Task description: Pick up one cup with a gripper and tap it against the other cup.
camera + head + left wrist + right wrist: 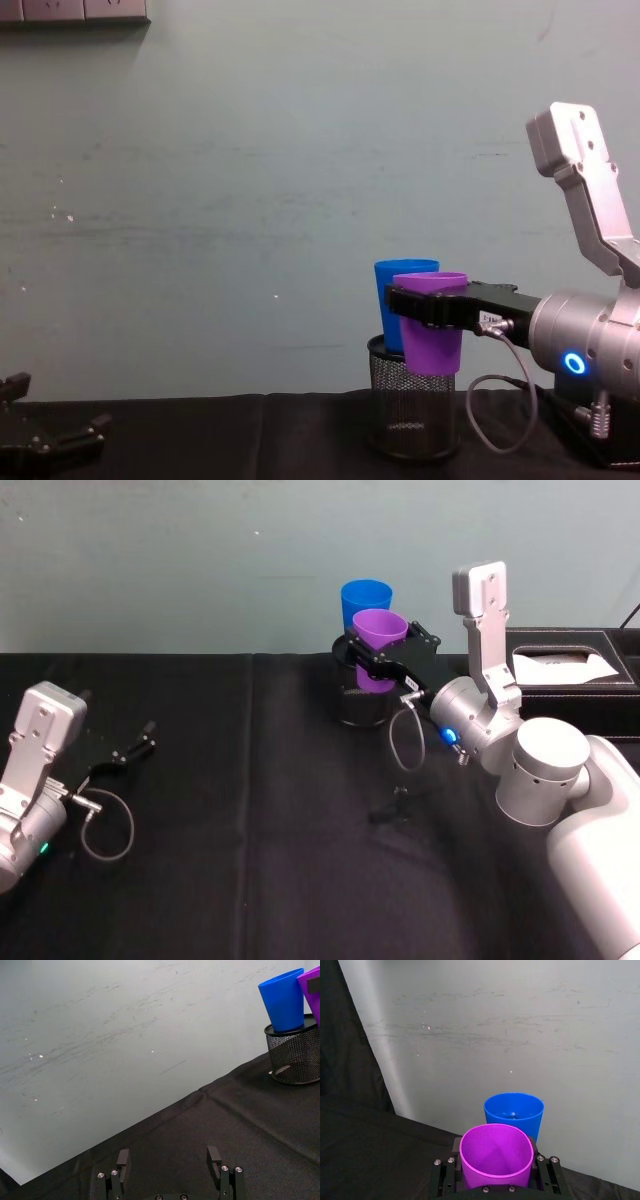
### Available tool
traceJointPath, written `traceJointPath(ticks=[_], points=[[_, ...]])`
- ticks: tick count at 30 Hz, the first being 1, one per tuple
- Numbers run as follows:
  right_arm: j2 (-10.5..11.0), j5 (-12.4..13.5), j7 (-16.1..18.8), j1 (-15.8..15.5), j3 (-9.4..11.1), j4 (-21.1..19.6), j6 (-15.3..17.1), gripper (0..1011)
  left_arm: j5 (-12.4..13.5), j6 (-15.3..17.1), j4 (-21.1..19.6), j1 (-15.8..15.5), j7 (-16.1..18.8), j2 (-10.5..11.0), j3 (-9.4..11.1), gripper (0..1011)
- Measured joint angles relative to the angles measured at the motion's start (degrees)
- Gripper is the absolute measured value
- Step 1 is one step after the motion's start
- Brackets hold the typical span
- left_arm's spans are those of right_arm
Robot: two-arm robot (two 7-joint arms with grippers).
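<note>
My right gripper [388, 658] is shut on the purple cup [378, 640], holding it upright in the air by its sides. The blue cup [365, 600] stands upright on top of a black wire-mesh pen holder [360, 702], just behind the purple one. In the right wrist view the purple cup [496, 1157] sits between my fingers, with the blue cup [514, 1112] right behind it. From the chest, the purple cup [432, 335] overlaps the blue cup [398, 290]; I cannot tell whether they touch. My left gripper [135, 748] rests open on the table at the far left.
A black box with white stitching [570, 658] stands at the back right, behind my right arm. Black cloth [250, 810] covers the table, and a pale wall [200, 560] rises close behind the cups. The left wrist view shows the mesh holder [295, 1055] far off.
</note>
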Motion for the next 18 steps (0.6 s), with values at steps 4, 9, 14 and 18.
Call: traceJointPath(ticks=[4,9,14,18], points=[[0.0,0.0,0.0,0.0,0.0,0.0,0.0,726,0.0,0.0,0.0,0.0,0.0,0.0,0.0,1000],[0.0,0.0,0.0,0.0,0.0,0.0,0.0,726,0.0,0.0,0.0,0.0,0.0,0.0,0.0,1000],[0.0,0.0,0.0,0.0,0.0,0.0,0.0,726,0.0,0.0,0.0,0.0,0.0,0.0,0.0,1000],[0.0,0.0,0.0,0.0,0.0,0.0,0.0,726,0.0,0.0,0.0,0.0,0.0,0.0,0.0,1000]])
